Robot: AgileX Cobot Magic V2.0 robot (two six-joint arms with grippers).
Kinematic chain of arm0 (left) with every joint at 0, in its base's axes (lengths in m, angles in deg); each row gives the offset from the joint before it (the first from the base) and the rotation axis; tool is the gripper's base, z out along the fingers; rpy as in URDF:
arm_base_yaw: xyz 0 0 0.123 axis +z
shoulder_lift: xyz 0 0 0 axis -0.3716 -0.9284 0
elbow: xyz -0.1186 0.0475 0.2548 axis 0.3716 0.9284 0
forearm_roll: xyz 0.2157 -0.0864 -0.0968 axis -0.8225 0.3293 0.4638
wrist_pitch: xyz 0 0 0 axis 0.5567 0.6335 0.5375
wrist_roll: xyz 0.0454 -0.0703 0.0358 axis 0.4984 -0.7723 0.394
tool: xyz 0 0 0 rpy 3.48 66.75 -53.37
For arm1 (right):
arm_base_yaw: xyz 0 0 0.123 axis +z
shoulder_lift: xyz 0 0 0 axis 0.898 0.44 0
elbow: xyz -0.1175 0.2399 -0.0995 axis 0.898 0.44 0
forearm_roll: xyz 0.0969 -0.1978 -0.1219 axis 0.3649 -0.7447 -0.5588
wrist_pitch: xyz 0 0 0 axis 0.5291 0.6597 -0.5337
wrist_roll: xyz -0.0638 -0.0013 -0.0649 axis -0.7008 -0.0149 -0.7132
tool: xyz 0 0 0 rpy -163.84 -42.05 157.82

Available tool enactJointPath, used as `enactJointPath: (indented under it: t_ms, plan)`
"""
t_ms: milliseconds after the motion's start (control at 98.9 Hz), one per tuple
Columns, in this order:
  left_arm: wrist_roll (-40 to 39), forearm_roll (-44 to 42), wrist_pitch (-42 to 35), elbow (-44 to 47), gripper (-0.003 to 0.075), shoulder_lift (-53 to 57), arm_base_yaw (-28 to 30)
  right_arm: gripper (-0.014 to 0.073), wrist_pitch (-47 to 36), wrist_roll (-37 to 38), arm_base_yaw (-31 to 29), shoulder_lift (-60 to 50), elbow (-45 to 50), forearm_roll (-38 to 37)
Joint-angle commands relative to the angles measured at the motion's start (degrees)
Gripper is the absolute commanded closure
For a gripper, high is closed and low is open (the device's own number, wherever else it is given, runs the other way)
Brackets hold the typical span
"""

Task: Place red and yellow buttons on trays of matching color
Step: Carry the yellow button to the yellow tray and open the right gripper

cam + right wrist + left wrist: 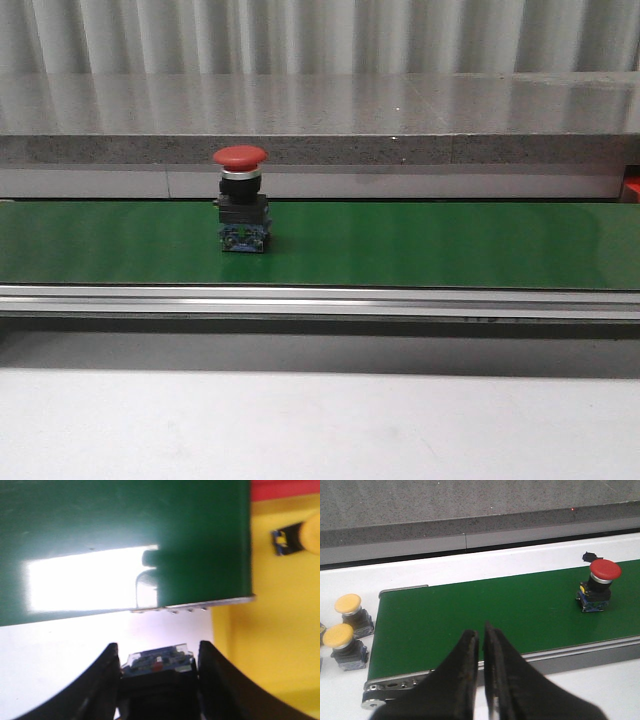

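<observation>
Buttons first, from the left: two yellow buttons stand on the white table just beside the left end of the green belt, one close behind the other. Over that end hangs the left gripper, its jaws pressed nearly together with nothing between them. Further along, a red button stands upright on the belt, left of its middle in the front view. At the right end, the right gripper is clamped on a button's black-and-blue base, cap colour hidden. Beside it lies a yellow tray holding another yellow button, with a red tray edge beyond.
</observation>
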Motion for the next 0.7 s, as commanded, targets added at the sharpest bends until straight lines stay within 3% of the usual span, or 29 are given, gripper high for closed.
enactJointPath:
  t_ms: [0,354,687]
  plan:
    - [-0.7,0.6,-4.4,-1.6,0.0726,-0.1,-0.4,0.0349,-1.4,-0.1,-4.9,-1.9,0.2,-0.4]
    - [-0.7,0.6,-4.4,-1.6,0.0726,-0.1,-0.4,0.0349,-8.8,3.2,-21.2,1.8,6.5,-0.6]
    - [-0.7,0.6,-4.4,-1.6,0.0726,-0.1,-0.4,0.0349,-16.3,3.2,-24.0,12.7,6.6,-0.5]
